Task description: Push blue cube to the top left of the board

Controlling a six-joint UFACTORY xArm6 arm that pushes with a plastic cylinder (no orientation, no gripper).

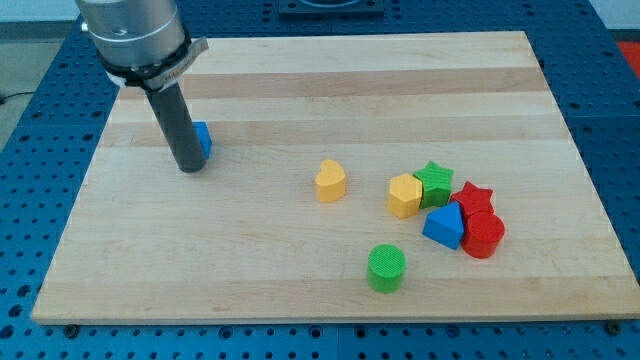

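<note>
My tip (190, 168) planted at board's (300, 290) left side, toward far half; no jaws on this rig, only plain rod, so nothing opens or grips; blue cube (203, 138) touching rod's right flank, slightly farther away, mostly hidden behind it; only a sliver shows; goal corner lies far and left of cube; tip sits on cube's near-left side, wrong face for that push; judgement: tip should swing round to cube's right-near side first; remaining blocks well apart at right.
</note>
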